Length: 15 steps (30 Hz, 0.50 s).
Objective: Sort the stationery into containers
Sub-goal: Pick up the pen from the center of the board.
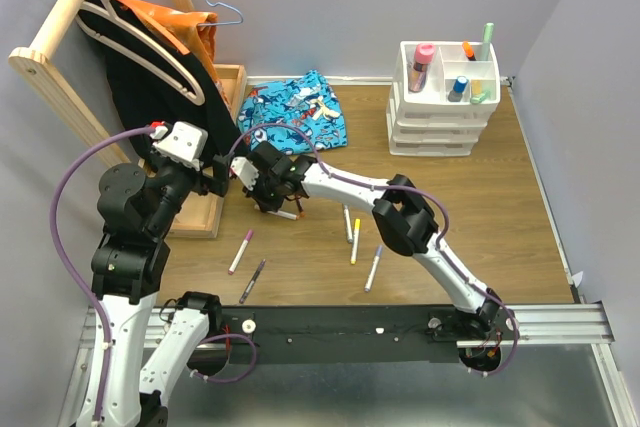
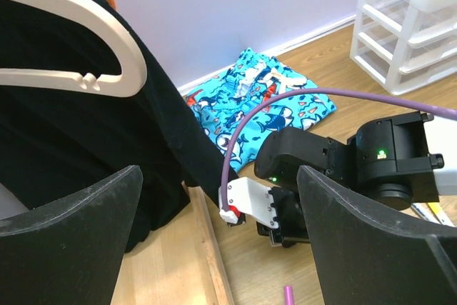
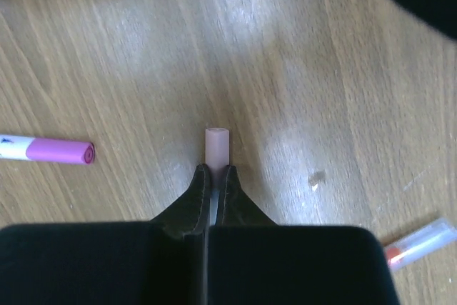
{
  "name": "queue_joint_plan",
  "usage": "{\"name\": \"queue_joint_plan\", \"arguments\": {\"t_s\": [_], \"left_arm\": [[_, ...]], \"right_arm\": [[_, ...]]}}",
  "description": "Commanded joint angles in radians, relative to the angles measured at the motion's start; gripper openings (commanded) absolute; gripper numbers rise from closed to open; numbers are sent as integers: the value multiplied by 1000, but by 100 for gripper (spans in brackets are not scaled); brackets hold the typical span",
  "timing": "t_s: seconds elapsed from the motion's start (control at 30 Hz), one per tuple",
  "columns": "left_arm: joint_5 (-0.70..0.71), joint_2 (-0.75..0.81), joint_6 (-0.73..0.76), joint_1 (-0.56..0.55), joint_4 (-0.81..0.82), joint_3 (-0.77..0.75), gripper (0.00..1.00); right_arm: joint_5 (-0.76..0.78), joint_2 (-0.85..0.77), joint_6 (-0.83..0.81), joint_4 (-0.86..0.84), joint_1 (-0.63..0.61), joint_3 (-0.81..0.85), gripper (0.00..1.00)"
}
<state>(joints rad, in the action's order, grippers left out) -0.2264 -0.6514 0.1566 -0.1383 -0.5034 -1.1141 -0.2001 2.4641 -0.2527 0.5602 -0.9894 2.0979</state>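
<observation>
Table (image 1: 500, 227): brown wood, and everything sits on it.
Clothes rack (image 1: 60, 37): stands along the table's left edge, with a black top (image 1: 135, 97) on a white hanger (image 2: 86, 69).
White organiser (image 1: 440, 122): sits in the table's far right corner, with drawers below and open boxes on top.
Blue cloth (image 1: 295, 112): lies crumpled by the far edge, just right of the rack.
Left hand (image 2: 219, 176): wide open and holding nothing, up in the air next to the black top.
Right hand (image 3: 213, 180): squeezed shut on the pale pink pen (image 3: 216, 146), low over the table near its left side.
Pale pink pen: only its end pokes out past the fingertips; I cannot tell if it touches the wood.
Loose pens (image 1: 355, 241): six lie spread out near the middle of the table, toward the near edge.
In the organiser's top boxes: a pink tube (image 1: 422, 65), an orange marker (image 1: 468, 50), a green pen (image 1: 487, 42) and a small blue-topped jar (image 1: 458, 87).
</observation>
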Motion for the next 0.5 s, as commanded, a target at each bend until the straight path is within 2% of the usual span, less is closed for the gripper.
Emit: {"name": "queue_joint_plan", "arguments": {"t_s": [0.0,0.17,0.3,0.37,0.47], "left_arm": [[-59,7,21,5,6,-1,99],[-218,-8,101,5,19,5,99],[-364,-56,115,2,22,14,99],[-387,-102,109,-27,19,22,98],[-302,-155,103,-121,71,72,98]], "right_arm": [[73,-97,-28,92,-2,-114,1],[-33,-328,56,92,118,-197,0],[-189,-499,134,32,334,-229,1],[-258,-609,161,-81,408,-266,0],[-275,-756,181,-311,535,-375,0]]}}
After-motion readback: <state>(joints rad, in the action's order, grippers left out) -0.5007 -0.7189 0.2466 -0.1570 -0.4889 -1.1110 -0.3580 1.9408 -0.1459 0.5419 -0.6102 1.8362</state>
